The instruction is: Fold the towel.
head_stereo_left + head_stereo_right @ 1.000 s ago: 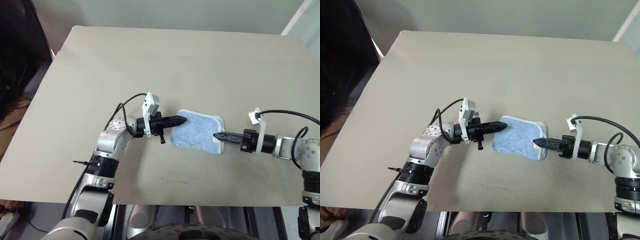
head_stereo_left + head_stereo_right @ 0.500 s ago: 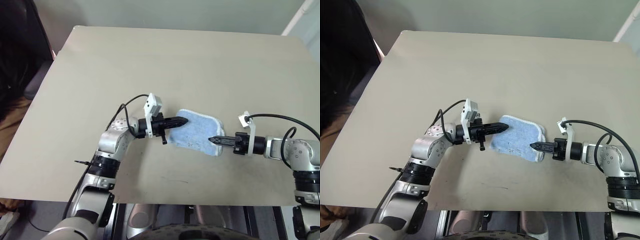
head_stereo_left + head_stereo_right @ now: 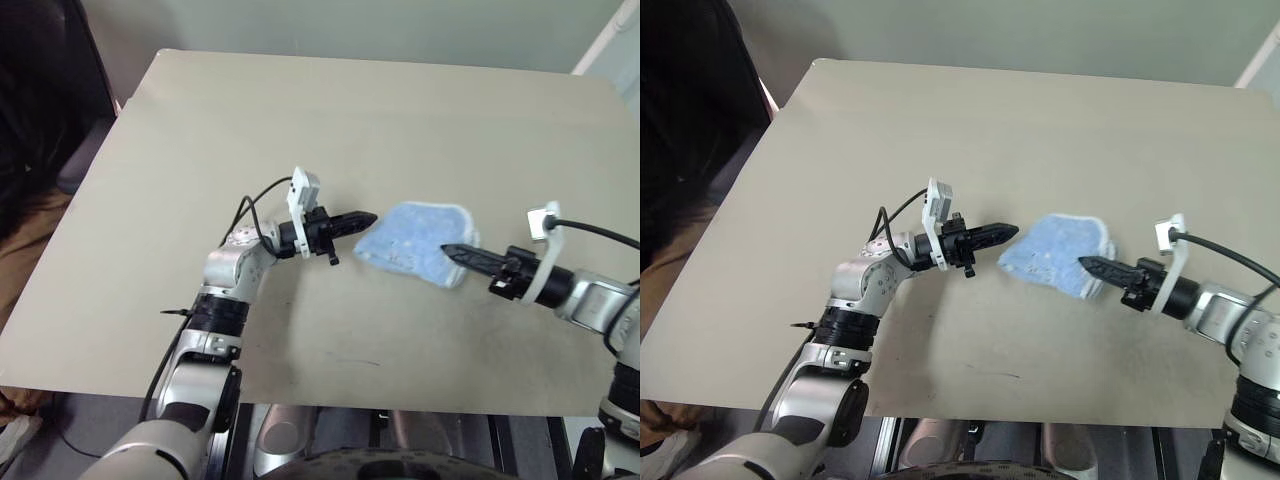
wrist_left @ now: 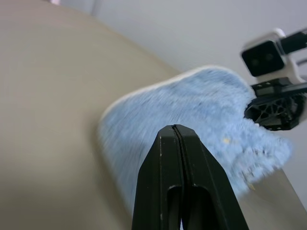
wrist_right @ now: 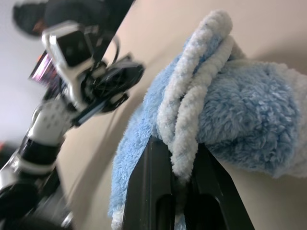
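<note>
So on the far left there's a person [image 3: 35, 130] in dark clothing sitting just off the edge of the beige table [image 3: 380, 130]. Moving in from there, the left gripper [image 3: 366, 219] is pointing sideways across the tabletop toward the middle, and its two black fingers [image 4: 177, 187] are pressed flat together with nothing between them. In the left wrist view you can see the tips meet in one thin seam. Its tip sits just beside the far-left edge of the towel [image 3: 415, 243]; I can't tell if it's actually touching the cloth.

The towel itself is the small light blue terry one with white edging, bunched up roughly in the middle of the table, a bit toward the right. Its right end looks lifted off the surface.

Over on the right, the right gripper [image 3: 452, 251] comes in pointing left, and it's pinched down on the towel's white stitched edge [image 5: 192, 115]. The right wrist view shows the doubled-over hem squeezed between the fingers.
</note>
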You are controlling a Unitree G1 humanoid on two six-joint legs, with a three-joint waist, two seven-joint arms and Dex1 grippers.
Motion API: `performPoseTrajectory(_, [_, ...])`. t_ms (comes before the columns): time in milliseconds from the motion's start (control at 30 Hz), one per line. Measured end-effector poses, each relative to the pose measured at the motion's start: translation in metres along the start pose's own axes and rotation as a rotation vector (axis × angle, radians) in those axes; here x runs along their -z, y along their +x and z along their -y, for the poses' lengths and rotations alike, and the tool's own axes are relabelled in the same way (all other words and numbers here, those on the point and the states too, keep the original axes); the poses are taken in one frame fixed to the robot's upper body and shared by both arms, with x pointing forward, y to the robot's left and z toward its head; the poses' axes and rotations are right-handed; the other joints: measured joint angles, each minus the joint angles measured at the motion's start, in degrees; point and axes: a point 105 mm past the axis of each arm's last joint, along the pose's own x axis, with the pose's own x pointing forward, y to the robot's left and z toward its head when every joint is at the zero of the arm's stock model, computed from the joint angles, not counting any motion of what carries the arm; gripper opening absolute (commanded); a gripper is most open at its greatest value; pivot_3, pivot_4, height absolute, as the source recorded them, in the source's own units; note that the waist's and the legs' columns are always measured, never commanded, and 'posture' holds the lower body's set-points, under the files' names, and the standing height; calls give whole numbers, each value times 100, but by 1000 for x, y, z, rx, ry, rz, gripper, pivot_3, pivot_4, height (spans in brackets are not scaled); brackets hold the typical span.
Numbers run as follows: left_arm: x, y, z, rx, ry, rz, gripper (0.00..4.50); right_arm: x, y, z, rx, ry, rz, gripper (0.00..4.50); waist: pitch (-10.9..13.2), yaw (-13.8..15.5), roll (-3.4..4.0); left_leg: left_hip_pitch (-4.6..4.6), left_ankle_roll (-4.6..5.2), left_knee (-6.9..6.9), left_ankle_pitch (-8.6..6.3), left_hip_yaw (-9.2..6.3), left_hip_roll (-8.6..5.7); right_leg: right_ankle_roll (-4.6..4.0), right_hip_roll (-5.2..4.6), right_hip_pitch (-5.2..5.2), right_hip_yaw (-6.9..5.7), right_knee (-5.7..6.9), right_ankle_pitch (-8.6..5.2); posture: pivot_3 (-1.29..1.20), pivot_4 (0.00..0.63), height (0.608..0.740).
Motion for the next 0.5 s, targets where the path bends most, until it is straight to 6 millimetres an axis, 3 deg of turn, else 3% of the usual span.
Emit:
performPoseTrajectory(133, [5,6,-1,3,-11,3,0,-11,-15,12,99,29,143,62,0,2,0,-2,6,0,-2,2,-3,11,-2,-3,3,0,-1,0,150,740])
performPoseTrajectory(333, [7,15,2,25,-17,3,0,-52,-72,52,424,14,518,62,1,29,0,-2,75,6,-43,3,-5,59,-6,0,4,-2,22,0,150,740])
performPoseTrajectory(500, [7,21,5,43,-22,7,0,-52,-100,87,605,118,625,62,2,28,3,0,73,5,-42,2,-3,65,-5,-1,4,0,27,0,150,740])
